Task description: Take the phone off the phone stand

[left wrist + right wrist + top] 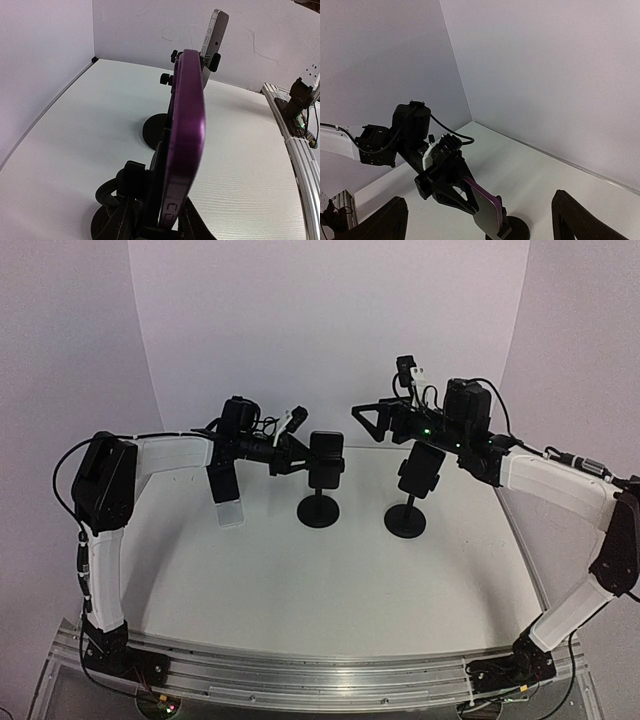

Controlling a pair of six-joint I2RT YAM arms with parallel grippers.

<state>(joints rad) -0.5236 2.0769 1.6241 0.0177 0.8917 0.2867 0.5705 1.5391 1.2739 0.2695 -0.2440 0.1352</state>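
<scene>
Stretching level over the table (330,580), left hand (304,454) clamps the purple phone (326,458) while right hand (368,418) hovers spread apart.

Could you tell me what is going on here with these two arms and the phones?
The left gripper has its fingers either side of the purple phone, which sits clamped upright in the left stand on the table. How firm the grip is cannot be told. The right gripper hangs open near the second phone, which is on its own stand, and touches nothing. Neither phone is out yet.
</scene>
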